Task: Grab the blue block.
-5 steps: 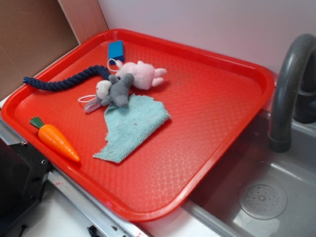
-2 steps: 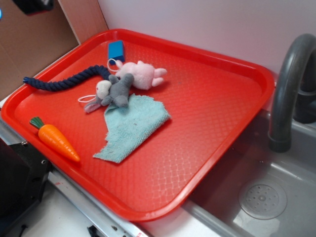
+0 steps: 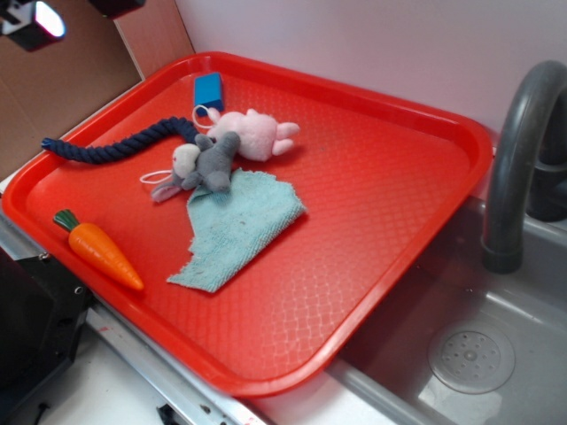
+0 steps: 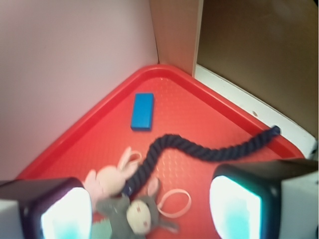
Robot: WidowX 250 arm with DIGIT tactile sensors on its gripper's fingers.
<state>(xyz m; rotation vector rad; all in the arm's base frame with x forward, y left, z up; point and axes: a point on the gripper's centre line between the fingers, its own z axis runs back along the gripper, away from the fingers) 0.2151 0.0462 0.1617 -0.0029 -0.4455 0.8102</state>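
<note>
In the exterior view the blue block (image 3: 208,90) lies flat near the far left corner of the red tray (image 3: 399,230), just beside the pink plush rabbit (image 3: 255,135) and close to the tray's rim. Only a small part of the gripper (image 3: 35,18) shows at the top left edge of the picture, raised above the brown board and well apart from the block; from here I cannot tell how wide it stands. A navy rope (image 3: 115,146), a grey plush toy (image 3: 205,164), a pale teal cloth (image 3: 235,226) and a toy carrot (image 3: 99,251) also lie on the tray, with a sink (image 3: 469,354) and grey faucet (image 3: 518,150) to the right. In the wrist view the block (image 4: 142,111) lies ahead of the gripper (image 4: 149,209), up the picture between its two fingers (image 4: 234,204), which stand wide apart and hold nothing. The rope (image 4: 199,149) and both plush toys lie between gripper and block.
</note>
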